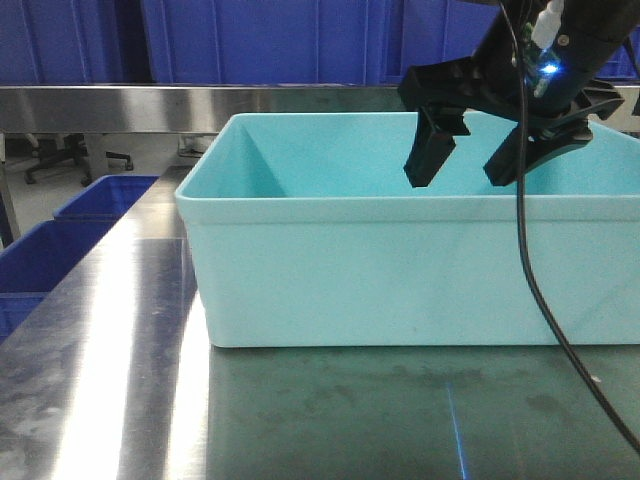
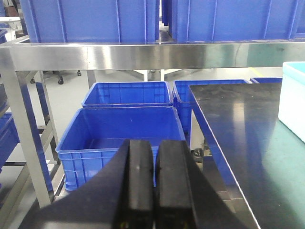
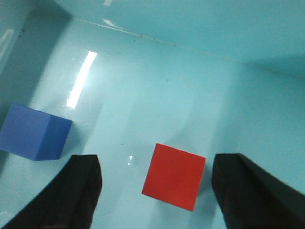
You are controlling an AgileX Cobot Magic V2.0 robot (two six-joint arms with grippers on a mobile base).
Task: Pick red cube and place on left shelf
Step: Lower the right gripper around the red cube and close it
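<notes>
The red cube (image 3: 174,176) lies on the floor of the teal bin (image 1: 400,270); only the right wrist view shows it. My right gripper (image 1: 468,160) hangs open over the bin, and its two black fingers (image 3: 81,186) stand apart on either side of the cube, without touching it. In the front view the bin's wall hides the cube. My left gripper (image 2: 156,181) is shut with nothing in it, off the table's left side above blue crates. The steel shelf (image 2: 143,55) runs across the back, loaded with blue crates.
A blue cube (image 3: 34,132) lies in the bin to the left of the red one, near the left wall. Blue crates (image 2: 119,131) stand on the floor left of the steel table (image 1: 110,380). A black cable (image 1: 540,300) hangs from the right arm in front of the bin.
</notes>
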